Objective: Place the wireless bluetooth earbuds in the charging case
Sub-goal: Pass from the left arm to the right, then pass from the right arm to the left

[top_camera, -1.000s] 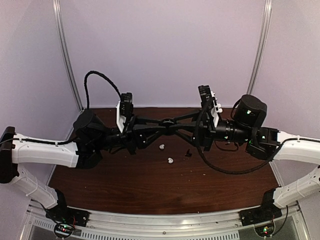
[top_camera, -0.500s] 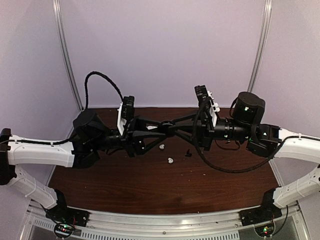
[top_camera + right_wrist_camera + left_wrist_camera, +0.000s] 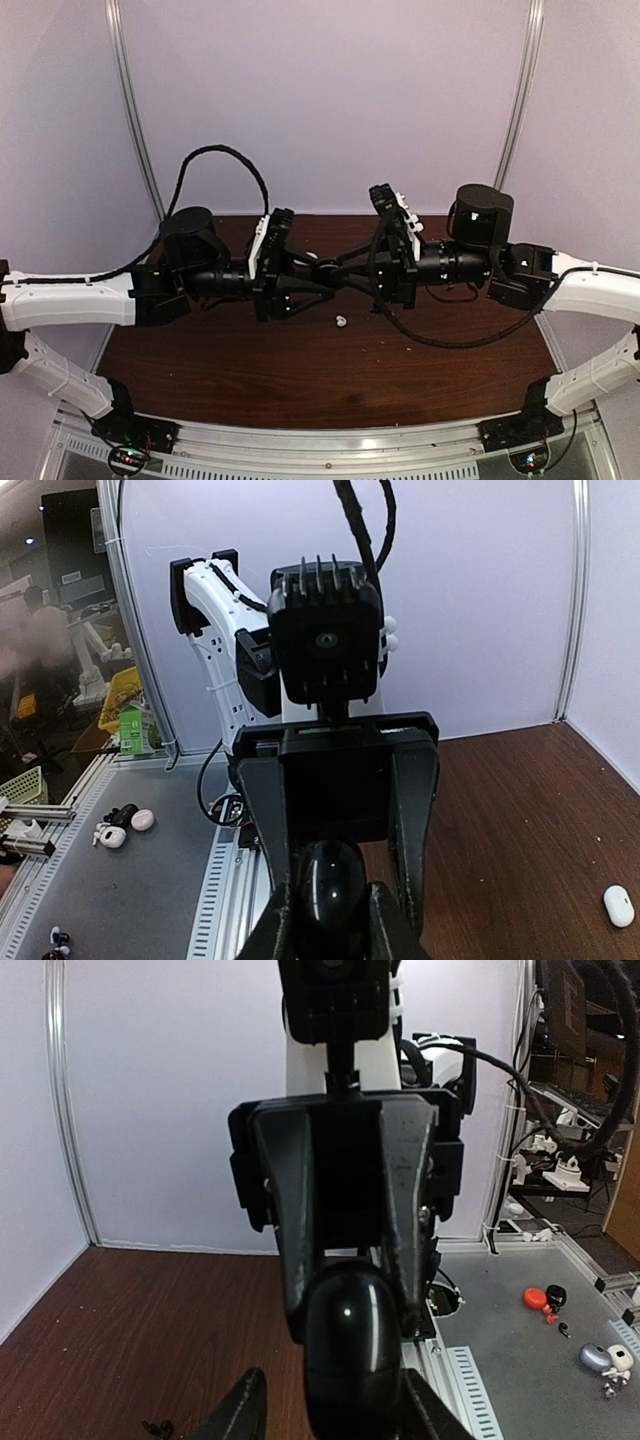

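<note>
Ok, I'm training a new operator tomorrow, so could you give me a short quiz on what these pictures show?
1. True or false: the right hand is clamped on the black case.
2. Where is the white earbud? A) inside the case B) lying on the table C) on the metal rail
3. How do the fingers of the left hand stand at the case?

Key: 1 true. 2 B. 3 Open, spread to either side of the case.
</note>
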Robot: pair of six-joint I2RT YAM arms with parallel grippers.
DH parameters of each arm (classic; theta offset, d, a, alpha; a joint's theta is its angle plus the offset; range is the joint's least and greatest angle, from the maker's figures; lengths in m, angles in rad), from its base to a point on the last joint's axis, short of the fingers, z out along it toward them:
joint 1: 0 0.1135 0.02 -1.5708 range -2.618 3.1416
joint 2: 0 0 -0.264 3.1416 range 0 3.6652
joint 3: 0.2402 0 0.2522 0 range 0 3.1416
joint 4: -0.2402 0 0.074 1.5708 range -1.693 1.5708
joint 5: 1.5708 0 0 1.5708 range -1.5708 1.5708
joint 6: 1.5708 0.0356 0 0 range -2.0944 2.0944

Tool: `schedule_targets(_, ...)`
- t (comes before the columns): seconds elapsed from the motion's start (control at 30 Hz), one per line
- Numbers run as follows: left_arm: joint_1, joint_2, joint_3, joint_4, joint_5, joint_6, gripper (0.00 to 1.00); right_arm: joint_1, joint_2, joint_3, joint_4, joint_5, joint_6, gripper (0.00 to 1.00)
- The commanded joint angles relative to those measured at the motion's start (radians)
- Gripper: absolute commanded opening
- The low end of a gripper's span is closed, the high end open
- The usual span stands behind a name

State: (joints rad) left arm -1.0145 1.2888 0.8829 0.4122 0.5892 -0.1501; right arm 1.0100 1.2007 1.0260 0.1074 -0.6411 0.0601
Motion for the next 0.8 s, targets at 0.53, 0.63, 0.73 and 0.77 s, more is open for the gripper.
schedule_targets(0.53,-0.002,0.05,0.05,0.001,0.082,0.024,0.29,-0.003,0.028,0.031,0.014,-0.049,0.021,0.13)
schedule_targets(0.63,-0.002,0.049,0.046,0.008,0.083,0.021,0.23,-0.002,0.027,0.028,0.016,-0.048,0.021,0.13)
schedule_targets(0.73,-0.002,0.044,0.034,0.027,0.08,0.013,0.18,-0.001,0.026,0.025,0.017,-0.05,0.021,0.13)
schedule_targets(0.77,-0.002,0.042,0.031,0.035,0.079,0.01,0.17,-0.001,0.025,0.023,0.018,-0.051,0.022,0.13)
